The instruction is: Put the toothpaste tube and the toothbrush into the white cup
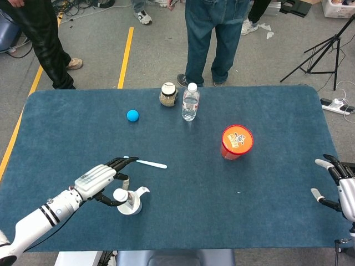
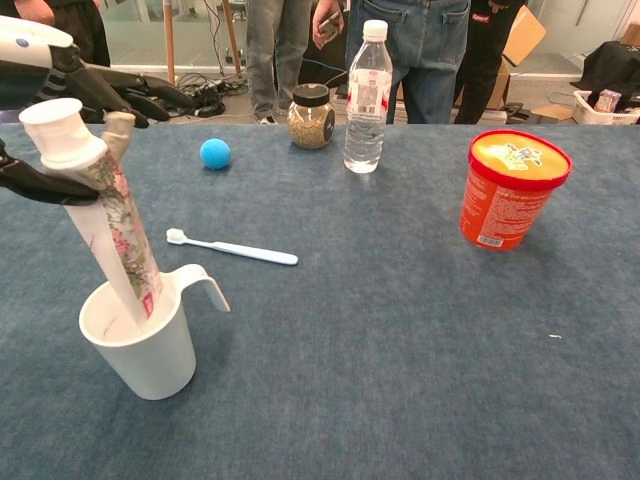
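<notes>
Toothpaste tube in white cup — left hand seemingly gripping.

This is looking like a robotics lab or test hall rather than a home. A table draped in blue felt-like cloth is standing on a bare grey concrete floor marked with a yellow line. Loose cables are trailing across the floor at the far left, a power strip is lying at the right edge, and a black tripod is standing at the far right. People in jeans and dark trousers are standing around the far side, watching. Cardboard boxes are sitting behind them.
</notes>
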